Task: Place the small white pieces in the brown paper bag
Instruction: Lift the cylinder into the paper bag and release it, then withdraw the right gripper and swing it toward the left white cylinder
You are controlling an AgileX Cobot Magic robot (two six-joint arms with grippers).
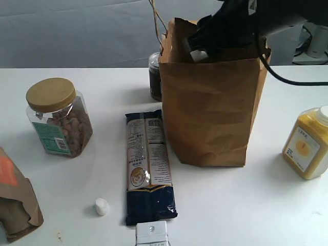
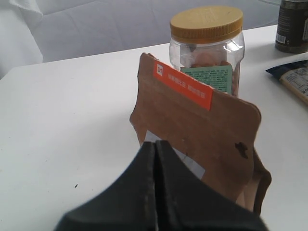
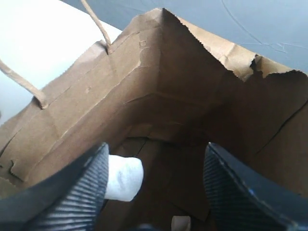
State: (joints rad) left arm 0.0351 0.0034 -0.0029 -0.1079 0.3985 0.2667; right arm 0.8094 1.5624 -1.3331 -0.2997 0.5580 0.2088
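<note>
The tall brown paper bag (image 1: pixel 210 113) stands upright at the middle of the table. My right gripper (image 1: pixel 199 47) hangs over its mouth, open, fingers spread wide inside the bag (image 3: pixel 159 72). One small white piece (image 3: pixel 124 177) clings to the pad of one finger (image 3: pixel 82 185), clear of the other. A second white piece (image 3: pixel 180 223) lies on the bag floor. A third white piece (image 1: pixel 102 206) rests on the table near the front. My left gripper (image 2: pixel 155 144) is shut, empty, right in front of the brown pouch (image 2: pixel 202 139).
A nut jar with a tan lid (image 1: pixel 59 123) stands at left, the brown pouch with an orange label (image 1: pixel 15 202) at front left. A dark blue packet (image 1: pixel 148 164) lies beside the bag, a white box (image 1: pixel 152 234) at its near end. A dark jar (image 1: pixel 155 77) is behind, a yellow bottle (image 1: pixel 307 146) at right.
</note>
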